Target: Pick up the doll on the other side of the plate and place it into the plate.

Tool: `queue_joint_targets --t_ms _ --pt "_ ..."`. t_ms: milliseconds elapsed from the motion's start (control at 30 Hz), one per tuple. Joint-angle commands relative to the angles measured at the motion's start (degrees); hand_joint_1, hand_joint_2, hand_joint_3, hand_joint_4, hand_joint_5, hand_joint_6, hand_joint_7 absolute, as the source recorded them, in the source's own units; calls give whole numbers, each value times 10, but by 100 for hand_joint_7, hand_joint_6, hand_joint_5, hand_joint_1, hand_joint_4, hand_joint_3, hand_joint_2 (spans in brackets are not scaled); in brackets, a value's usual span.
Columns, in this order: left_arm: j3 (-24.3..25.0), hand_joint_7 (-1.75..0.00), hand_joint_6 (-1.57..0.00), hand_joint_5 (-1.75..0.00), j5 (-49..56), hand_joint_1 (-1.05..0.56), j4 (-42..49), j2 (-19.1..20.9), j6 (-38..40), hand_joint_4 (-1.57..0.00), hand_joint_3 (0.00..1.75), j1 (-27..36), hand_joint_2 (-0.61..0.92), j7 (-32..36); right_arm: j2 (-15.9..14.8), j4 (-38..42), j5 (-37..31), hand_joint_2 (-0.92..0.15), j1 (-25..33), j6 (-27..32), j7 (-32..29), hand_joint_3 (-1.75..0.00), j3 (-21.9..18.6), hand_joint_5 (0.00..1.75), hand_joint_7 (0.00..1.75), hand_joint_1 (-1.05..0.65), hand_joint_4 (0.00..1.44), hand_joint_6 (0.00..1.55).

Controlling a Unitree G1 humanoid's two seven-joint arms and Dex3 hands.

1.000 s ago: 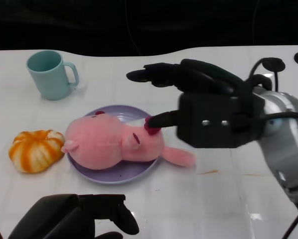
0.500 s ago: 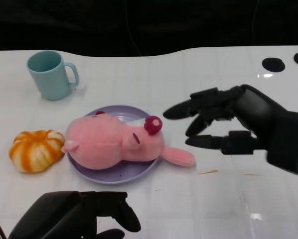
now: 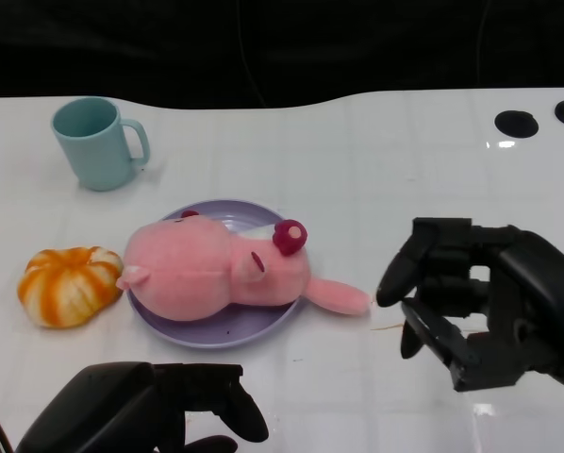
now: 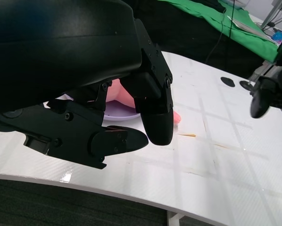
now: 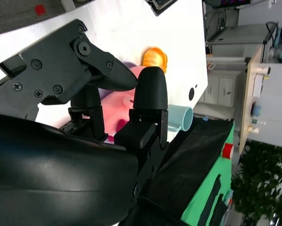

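Pink plush fills most of the purple plate (image 3: pixel 263 332): the doll (image 3: pixel 216 271), a soft pig-like toy with a dark red nose, lies on its side across the dish, its body inside the rim while one limb hangs over the plate's right edge and rests on the white tabletop (image 3: pixel 357 151). The plate sits toward the middle of the tabletop, a bit nearer the robot's edge than the far one.

The right hand (image 3: pixel 471 297) is off to the right of the plate, near the front edge, holding nothing. Its fingers are nearly closed and bent, pointing back toward the doll's trailing limb but apart from it. The left hand (image 3: pixel 145 408) is low at the front edge, just in front of the plate, also holding nothing; in the left wrist view its fingers (image 4: pixel 155 113) are close together above the bare tabletop, with a glimpse of the pink toy and plate behind them.

A striped orange pumpkin-shaped toy (image 3: pixel 68 284) lies just beside the plate's left rim. A pale teal mug (image 3: pixel 98 142) stands upright toward the far left corner, handle turned to the right, well apart from the plate.
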Motion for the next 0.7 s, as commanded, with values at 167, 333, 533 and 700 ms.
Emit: queue_joint_targets --t_ms 167,333,533,700 --pt "7 -86 -72 -163 -10 -22 2 13 -21 -61 40 5 92 -11 -29 -34 11 -39 23 33 -25 -146 -5 174 154 -3 74 70" --pt "11 -86 -73 -163 -11 -21 5 15 -29 -62 39 8 92 -7 -50 -22 3 -41 37 12 -27 -142 4 175 157 1 77 68" --pt "12 -85 -74 -163 -9 -19 12 12 -41 -62 39 14 91 0 -69 23 -1 -39 42 -58 -15 -140 11 175 157 1 80 69" --pt "13 -86 -74 -162 -10 -19 16 6 -50 -62 41 14 91 1 -84 57 -13 -38 48 -134 -1 -140 18 175 155 2 82 70"
